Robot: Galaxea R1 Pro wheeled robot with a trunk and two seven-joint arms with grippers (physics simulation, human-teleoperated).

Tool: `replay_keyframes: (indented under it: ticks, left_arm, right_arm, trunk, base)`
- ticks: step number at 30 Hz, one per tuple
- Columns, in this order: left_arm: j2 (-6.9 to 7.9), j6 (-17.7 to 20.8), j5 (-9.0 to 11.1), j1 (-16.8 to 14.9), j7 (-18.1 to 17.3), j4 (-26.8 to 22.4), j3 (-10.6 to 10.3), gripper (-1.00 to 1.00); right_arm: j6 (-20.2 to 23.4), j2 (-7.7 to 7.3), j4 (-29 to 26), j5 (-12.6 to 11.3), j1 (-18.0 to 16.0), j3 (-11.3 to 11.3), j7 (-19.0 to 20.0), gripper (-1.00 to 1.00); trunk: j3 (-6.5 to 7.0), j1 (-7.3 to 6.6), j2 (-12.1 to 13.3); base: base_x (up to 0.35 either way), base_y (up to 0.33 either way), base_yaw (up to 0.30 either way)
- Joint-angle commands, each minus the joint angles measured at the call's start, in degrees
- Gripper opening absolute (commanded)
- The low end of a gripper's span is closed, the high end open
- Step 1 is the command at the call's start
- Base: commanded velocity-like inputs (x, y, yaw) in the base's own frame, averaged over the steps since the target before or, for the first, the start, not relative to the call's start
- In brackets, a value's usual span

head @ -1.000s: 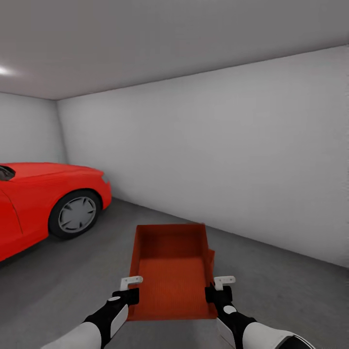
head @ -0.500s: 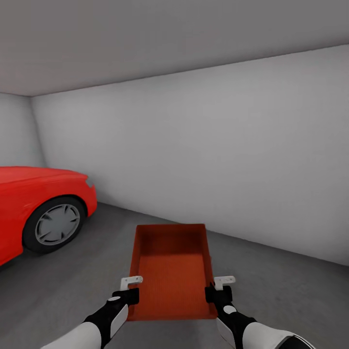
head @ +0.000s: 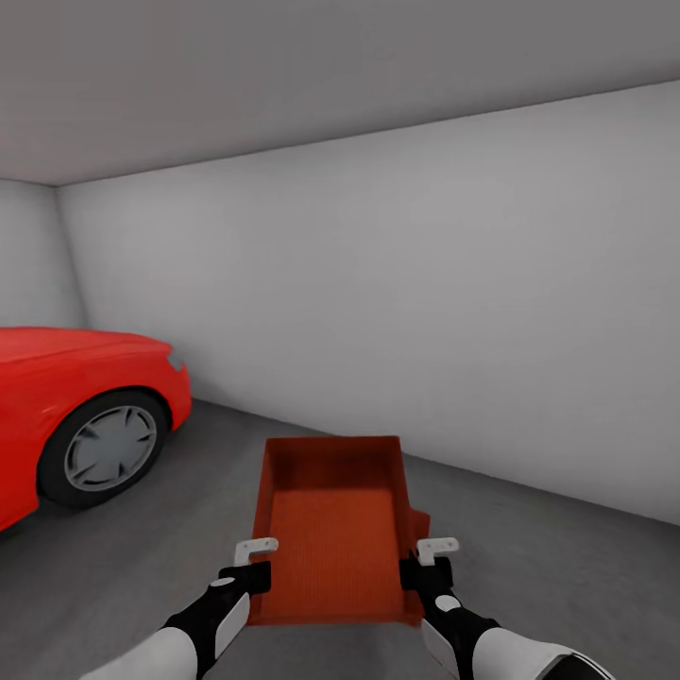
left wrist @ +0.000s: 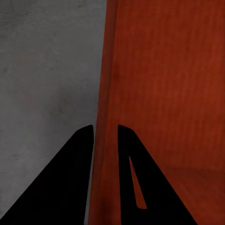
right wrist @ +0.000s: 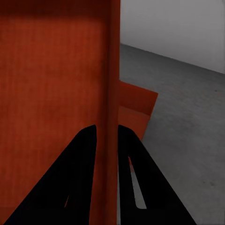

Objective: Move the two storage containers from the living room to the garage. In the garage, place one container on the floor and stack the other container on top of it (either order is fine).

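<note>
since a moment ago a second bin [head: 421, 525] peeks out under your held bin's [head: 331, 524] right wall. both claws, left [head: 255, 555] and right [head: 436, 555], pinch its side walls above the garage floor [head: 557, 576]. lowering and releasing remain.

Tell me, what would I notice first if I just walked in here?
Probably the red-orange storage container, held out front over the grey floor, with the left gripper and right gripper each clamped on a side wall. A second container's corner peeks out beneath it. Next, the shiny red car at the left.
</note>
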Motion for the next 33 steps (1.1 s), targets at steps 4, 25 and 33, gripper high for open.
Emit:
replay_keyframes:
  ticks: [4, 25, 33]
  left_arm:
    - [0.40, 0.2, -0.3, 0.0, 0.5, -0.3, 0.6, -1.00]
    - [0.40, 0.2, -0.4, 0.0, 0.5, -0.3, 0.6, -1.00]
    - [0.40, 0.2, -0.3, 0.0, 0.6, -0.3, 0.6, -1.00]
  right_arm:
    - [0.1, 0.08, 0.0, 0.4, 0.0, -3.4, 0.1, -1.00]
    - [0.1, 0.04, 0.0, 0.4, 0.0, -3.4, 0.1, -1.00]
    - [0.1, 0.06, 0.0, 0.4, 0.0, -3.4, 0.1, -1.00]
  trunk:
    - [-0.01, 0.04, 0.0]
    - [-0.01, 0.04, 0.0]
    - [-0.01, 0.04, 0.0]
  base:
    - [0.302, 0.216, 0.000]
    - [0.302, 0.216, -0.205]
    - [0.302, 0.216, -0.286]
